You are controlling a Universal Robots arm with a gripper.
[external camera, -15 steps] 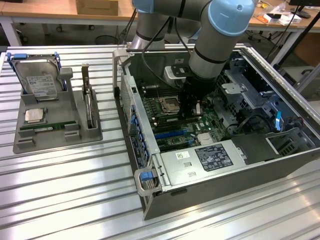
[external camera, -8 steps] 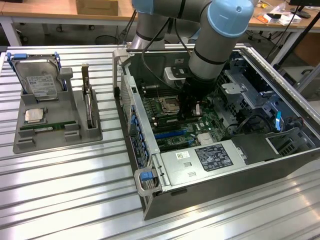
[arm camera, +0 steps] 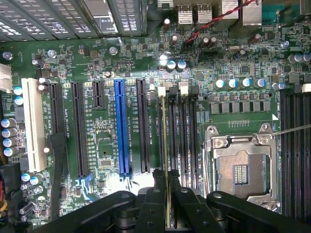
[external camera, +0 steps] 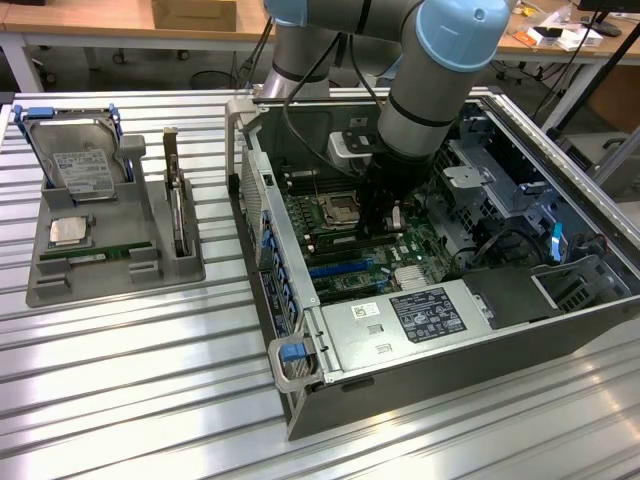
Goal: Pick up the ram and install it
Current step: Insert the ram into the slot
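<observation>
The ram, a long thin green circuit-board stick (arm camera: 167, 141), is seen edge-on in the wrist view, clamped between the two black fingers (arm camera: 156, 182) of the gripper (arm camera: 167, 183), which are closed on its near end. It runs lengthwise over the bank of narrow black memory slots (arm camera: 177, 131) with white end latches (arm camera: 183, 88) on the large green motherboard (arm camera: 97, 58); whether it touches a slot cannot be told.

On one side of that bank lie a long black expansion slot (arm camera: 142, 126), a bright blue expansion slot (arm camera: 121, 126) and, further off, a white one (arm camera: 33, 126). On the other side sits the empty square processor socket with its silver metal frame (arm camera: 240, 165), and beyond it a second bank of black memory slots (arm camera: 294, 145). Small silver-topped capacitors (arm camera: 176, 64) stand just past the latches.

In the exterior view the grey-and-blue robot arm (external camera: 440, 80) reaches down into the open dark computer case (external camera: 560, 300), its gripper (external camera: 383, 215) low over the motherboard (external camera: 345, 260), beside the silver power supply box (external camera: 400, 330). Well apart, to the exterior view's left on the ribbed metal table (external camera: 130, 390), a grey moulded tray (external camera: 60, 285) holds a hard drive (external camera: 80, 165), a square silver processor chip (external camera: 68, 230), an upright card (external camera: 175, 200) and a thin green strip (external camera: 95, 252) in a slot.
</observation>
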